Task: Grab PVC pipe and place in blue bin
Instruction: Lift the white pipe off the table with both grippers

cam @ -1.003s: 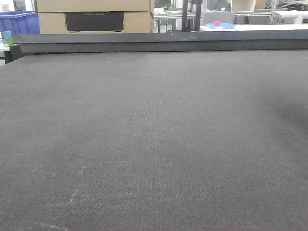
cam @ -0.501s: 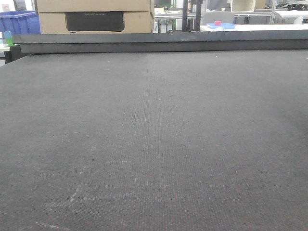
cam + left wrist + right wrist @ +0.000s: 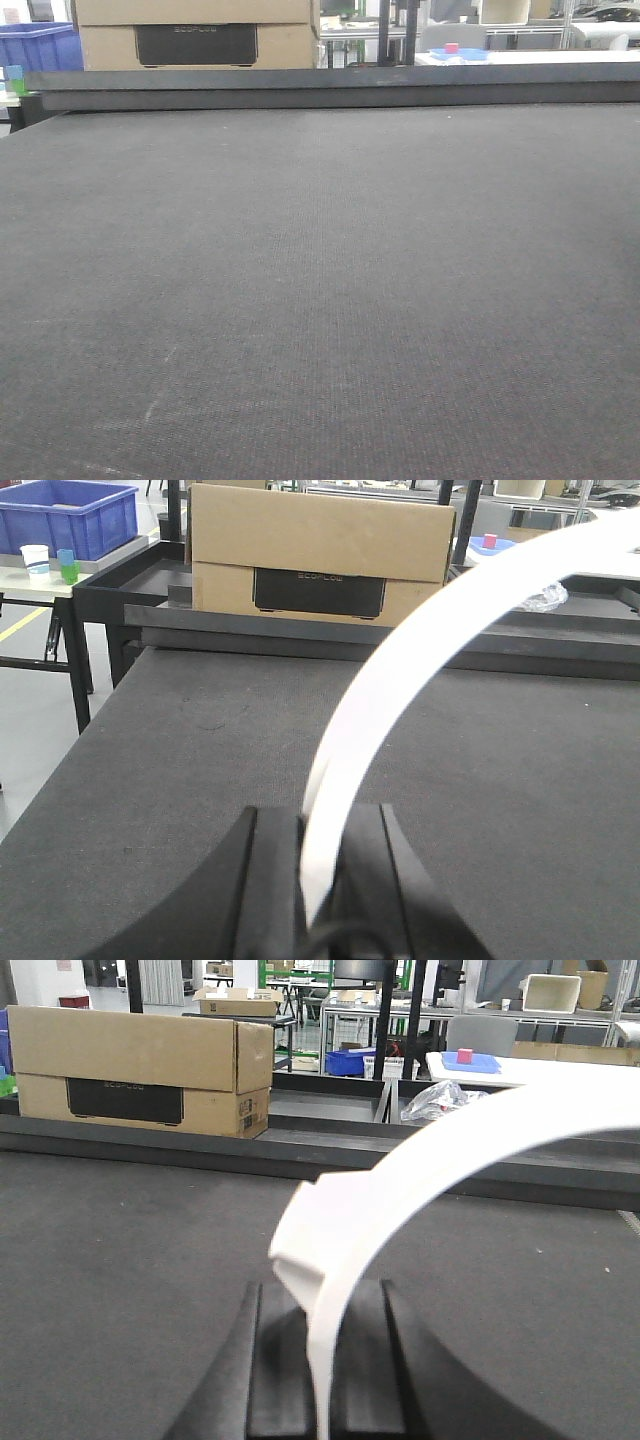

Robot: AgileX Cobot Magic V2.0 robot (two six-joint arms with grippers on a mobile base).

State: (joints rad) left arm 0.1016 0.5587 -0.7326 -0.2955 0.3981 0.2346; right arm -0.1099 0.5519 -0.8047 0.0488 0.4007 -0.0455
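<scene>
Far left, off the surface [image 3: 320, 300], the bin [image 3: 65, 515] stands on a side table, with two cups [image 3: 35, 558] in front of it. A box [image 3: 320, 545] sits beyond the far rail. Neither gripper shows in the front view.

Left gripper [image 3: 320, 815]: closed and empty. The jaws stand nearly together, with nothing held between them. A white arched fitting rises by the jaws and sweeps up to the right, out of frame and clear of the surface. The bin lies on this arm's side.

Right gripper [image 3: 322, 1290]: also empty, with the same white arched fitting in view, with a stepped end just above the jaws. Both arcs run rightward, so they appear to be separate pieces. No tab or hole is visible in either view.
</scene>
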